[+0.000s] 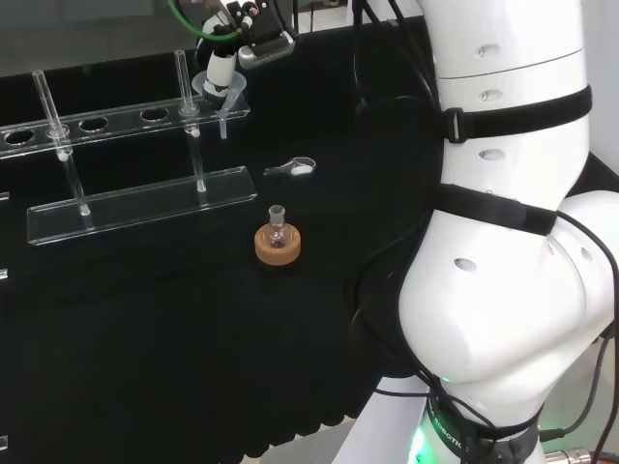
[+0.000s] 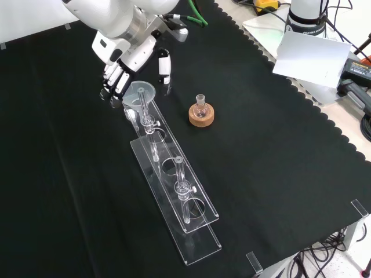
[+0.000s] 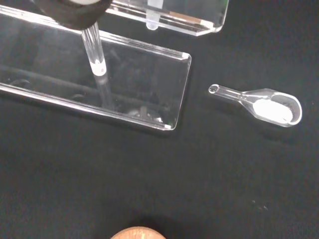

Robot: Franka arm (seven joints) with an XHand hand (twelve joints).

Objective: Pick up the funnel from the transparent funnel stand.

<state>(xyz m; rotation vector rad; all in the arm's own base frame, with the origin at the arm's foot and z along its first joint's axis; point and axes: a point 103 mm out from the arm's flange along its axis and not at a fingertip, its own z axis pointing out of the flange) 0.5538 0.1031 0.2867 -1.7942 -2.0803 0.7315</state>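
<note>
The clear funnel (image 1: pixel 221 93) sits at the right end of the transparent funnel stand (image 1: pixel 135 199) in the head view, its stem hanging through the top rail. In the front view the funnel (image 2: pixel 142 91) is at the far end of the stand (image 2: pixel 191 231). The hand (image 2: pixel 119 74) hangs over it with relaxed fingers to the funnel's left and the thumb (image 2: pixel 164 62) to its right. The hand (image 1: pixel 221 64) reaches down to the bowl's rim; contact is unclear. The wrist view shows the stem (image 3: pixel 94 52) by the stand's top rail, with a dark fingertip (image 3: pixel 75 12) to its left.
A small round flask on a cork ring (image 1: pixel 278 242) stands near the stand's end, seen in the front view as the flask (image 2: pixel 201 112). A clear scoop with white powder (image 3: pixel 271 105) lies on the cloth beside the stand (image 1: pixel 295 168). The arm's white links (image 1: pixel 513 242) stand at the head view's right.
</note>
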